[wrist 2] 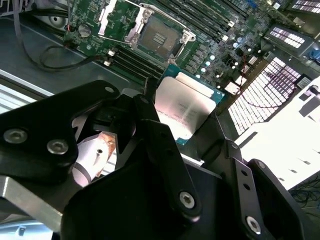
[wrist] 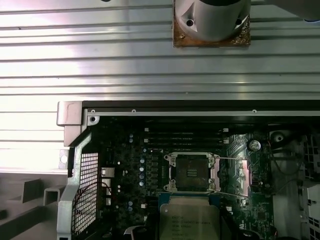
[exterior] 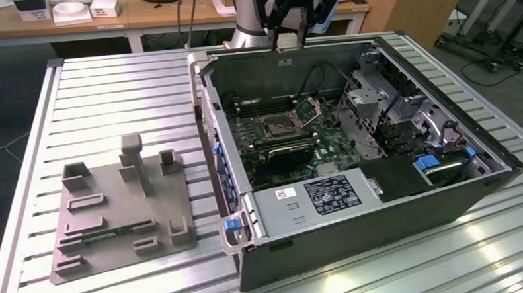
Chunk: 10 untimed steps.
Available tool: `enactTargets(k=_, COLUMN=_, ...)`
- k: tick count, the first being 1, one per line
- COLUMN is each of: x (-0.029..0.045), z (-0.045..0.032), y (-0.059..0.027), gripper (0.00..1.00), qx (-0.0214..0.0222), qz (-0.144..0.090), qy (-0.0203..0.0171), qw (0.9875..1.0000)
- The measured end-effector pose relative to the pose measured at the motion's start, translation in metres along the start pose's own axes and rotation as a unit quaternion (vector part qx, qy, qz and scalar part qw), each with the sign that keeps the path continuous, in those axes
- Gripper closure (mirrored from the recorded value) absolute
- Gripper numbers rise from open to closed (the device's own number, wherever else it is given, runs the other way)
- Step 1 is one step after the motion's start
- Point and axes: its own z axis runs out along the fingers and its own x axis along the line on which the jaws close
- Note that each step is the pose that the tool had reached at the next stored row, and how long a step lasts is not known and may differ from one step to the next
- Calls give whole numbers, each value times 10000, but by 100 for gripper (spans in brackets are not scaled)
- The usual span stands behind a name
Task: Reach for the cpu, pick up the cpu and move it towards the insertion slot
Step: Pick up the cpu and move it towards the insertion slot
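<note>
Gripper point(wrist 2: 187, 127) clamped on cpu point(wrist 2: 186, 107), held flat above the open case; slot point(wrist 2: 159, 36) lies below and ahead, plate swung open.

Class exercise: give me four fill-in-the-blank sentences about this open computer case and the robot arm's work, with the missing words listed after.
1. The end effector holds the ____.
2. The cpu hangs above the green ____.
3. The insertion slot has its hinged metal plate swung ____.
4. In the exterior view, the grey fixture tray lies on the ____ side of the computer case.

Missing words: cpu; motherboard; open; left
</note>
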Motion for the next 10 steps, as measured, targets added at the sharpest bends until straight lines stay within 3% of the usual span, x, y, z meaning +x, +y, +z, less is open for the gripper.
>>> enactTargets(k=3, x=-24, z=3, y=23, gripper=45, qx=0, qz=1, qy=0, qw=10000)
enactTargets(k=10, x=-42, z=25, y=201, gripper=45, qx=0, qz=0, qy=0, qw=10000)
